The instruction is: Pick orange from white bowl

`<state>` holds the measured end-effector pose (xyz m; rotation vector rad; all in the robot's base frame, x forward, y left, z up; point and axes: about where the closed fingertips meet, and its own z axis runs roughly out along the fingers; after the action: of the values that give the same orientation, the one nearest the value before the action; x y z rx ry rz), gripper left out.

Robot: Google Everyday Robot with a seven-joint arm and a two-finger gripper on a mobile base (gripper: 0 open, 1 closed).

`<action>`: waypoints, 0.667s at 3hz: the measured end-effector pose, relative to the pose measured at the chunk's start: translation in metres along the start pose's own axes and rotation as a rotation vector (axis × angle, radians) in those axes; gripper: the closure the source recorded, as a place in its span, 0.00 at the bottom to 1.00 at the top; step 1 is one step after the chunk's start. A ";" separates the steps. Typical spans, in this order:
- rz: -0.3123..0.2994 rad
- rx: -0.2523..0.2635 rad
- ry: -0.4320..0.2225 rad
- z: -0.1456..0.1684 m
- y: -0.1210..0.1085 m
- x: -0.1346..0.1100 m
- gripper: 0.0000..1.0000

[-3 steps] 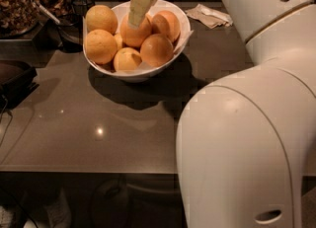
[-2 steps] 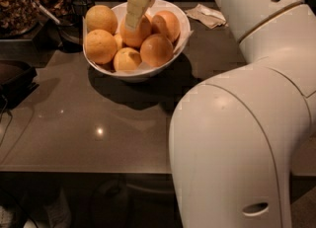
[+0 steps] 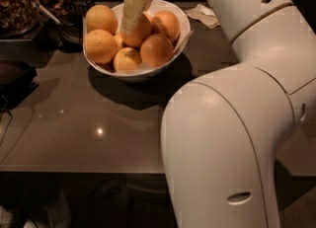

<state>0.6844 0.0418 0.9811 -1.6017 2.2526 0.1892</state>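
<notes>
The white bowl (image 3: 132, 74) stands on the dark table at the back, holding several large oranges. My gripper (image 3: 131, 23) comes down from the top edge and reaches into the bowl's middle. Its cream tip lies against the central orange (image 3: 139, 33), which it partly hides. Other oranges lie around it: at the back left (image 3: 101, 19), the front left (image 3: 100, 46), the front (image 3: 156, 50) and the back right (image 3: 167, 23). A smaller orange (image 3: 127, 59) lies at the bowl's front.
My own white arm (image 3: 232, 138) fills the right half of the view. A crumpled napkin (image 3: 203, 15) lies behind the bowl to the right. A tray of dark food (image 3: 19, 5) and a black object (image 3: 15, 76) stand at the left.
My gripper has moved slightly left and lower into the bowl, onto the central orange. My arm's bulk has swung further left in the view. The oranges have not moved.
</notes>
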 end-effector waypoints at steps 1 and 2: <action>0.021 -0.036 -0.015 0.008 0.000 0.003 0.33; 0.046 -0.068 -0.024 0.015 -0.001 0.008 0.36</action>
<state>0.6864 0.0395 0.9641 -1.5734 2.2891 0.2990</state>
